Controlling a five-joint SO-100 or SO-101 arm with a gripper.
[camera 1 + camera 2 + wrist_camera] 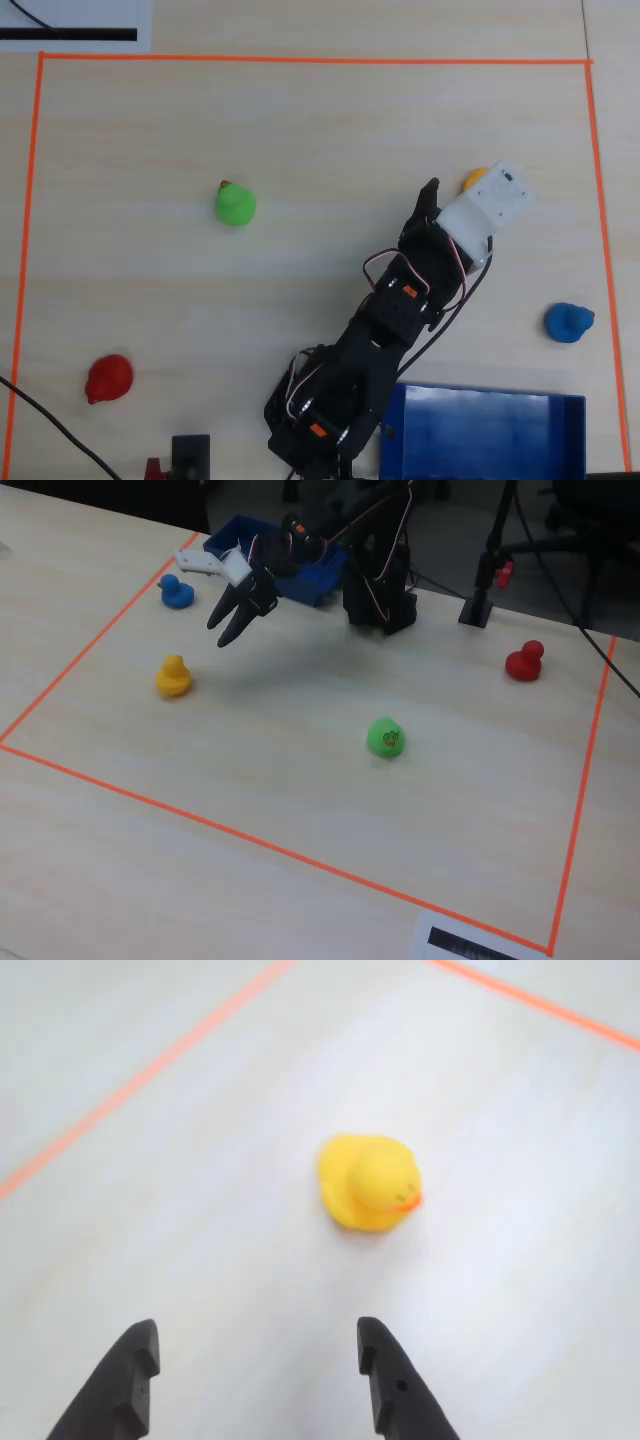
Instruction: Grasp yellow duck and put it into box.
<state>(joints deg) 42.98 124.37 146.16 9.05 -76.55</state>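
The counter was pale wood-grain, marked with a rectangle of orange tape. A white label with a black bar lay outside the tape; no writing on it was legible. The box, blue with low walls, sat at the lower right of the overhead view, beside the arm's base. The black arm reached diagonally from there toward the upper right of that view. The jaws were spread wide and held nothing, raised clear of the counter in the fixed view. The yellow duck stood upright on the counter, ahead of the jaws and apart from them in the wrist view, beak pointing right. The green duck, red duck and blue duck stood well apart from one another
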